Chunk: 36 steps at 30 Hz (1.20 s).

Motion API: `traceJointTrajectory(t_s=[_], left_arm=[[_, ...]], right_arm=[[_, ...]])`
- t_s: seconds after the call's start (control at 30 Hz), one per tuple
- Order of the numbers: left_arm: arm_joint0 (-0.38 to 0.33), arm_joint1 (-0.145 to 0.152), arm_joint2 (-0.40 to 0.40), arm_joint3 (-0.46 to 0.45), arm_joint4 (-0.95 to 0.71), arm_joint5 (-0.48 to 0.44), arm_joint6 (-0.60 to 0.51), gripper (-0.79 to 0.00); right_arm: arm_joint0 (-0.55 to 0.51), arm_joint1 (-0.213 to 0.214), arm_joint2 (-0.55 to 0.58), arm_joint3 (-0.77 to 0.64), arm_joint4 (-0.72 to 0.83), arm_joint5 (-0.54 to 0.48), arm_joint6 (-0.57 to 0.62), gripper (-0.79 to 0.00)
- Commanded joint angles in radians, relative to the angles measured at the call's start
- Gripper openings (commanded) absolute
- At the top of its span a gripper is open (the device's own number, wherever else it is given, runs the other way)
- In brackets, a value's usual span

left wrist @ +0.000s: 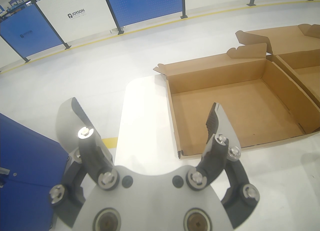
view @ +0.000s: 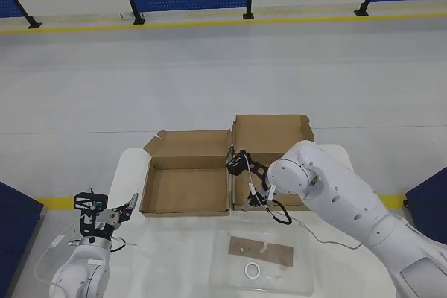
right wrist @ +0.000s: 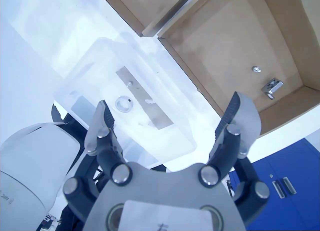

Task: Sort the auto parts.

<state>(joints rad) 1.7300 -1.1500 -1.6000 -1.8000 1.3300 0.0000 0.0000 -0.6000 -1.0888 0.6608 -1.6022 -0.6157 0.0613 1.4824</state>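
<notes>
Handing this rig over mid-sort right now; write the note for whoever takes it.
Left pincer: open, holding nothing, at the left edge of the table.
Right pincer: open, holding nothing, raised near where the left box and right box meet.
Done: a bolt and a metal bracket lie in the right box.
To do: a white ring and a small screw in the clear tray.

Right arm (view: 328, 186) hides part of one box (view: 272, 128).
</notes>
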Motion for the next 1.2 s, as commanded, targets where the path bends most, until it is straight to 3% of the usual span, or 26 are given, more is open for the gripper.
traceJointTrajectory(t_s=[0.0, 0.17, 0.5, 0.67, 1.0, 1.17], left_arm=[[0.0, 0.0, 0.0, 0.0, 0.0, 0.0, 0.0, 0.0], [0.0, 0.0, 0.0, 0.0, 0.0, 0.0, 0.0, 0.0], [0.0, 0.0, 0.0, 0.0, 0.0, 0.0, 0.0, 0.0], [0.0, 0.0, 0.0, 0.0, 0.0, 0.0, 0.0, 0.0], [0.0, 0.0, 0.0, 0.0, 0.0, 0.0, 0.0, 0.0], [0.0, 0.0, 0.0, 0.0, 0.0, 0.0, 0.0, 0.0]], right_arm=[[0.0, 0.0, 0.0, 0.001, -0.001, 0.004, -0.001, 0.0], [-0.003, 0.0, -0.003, -0.004, -0.003, -0.004, -0.007, 0.0], [-0.037, 0.014, -0.115, -0.111, 0.012, -0.326, 0.054, 0.0], [-0.018, 0.027, -0.196, -0.145, 0.035, -0.345, 0.054, 0.0], [-0.023, 0.026, -0.2, -0.15, 0.036, -0.351, 0.047, 0.0], [-0.023, 0.015, -0.299, -0.16, 0.014, -0.387, 0.012, 0.0]])
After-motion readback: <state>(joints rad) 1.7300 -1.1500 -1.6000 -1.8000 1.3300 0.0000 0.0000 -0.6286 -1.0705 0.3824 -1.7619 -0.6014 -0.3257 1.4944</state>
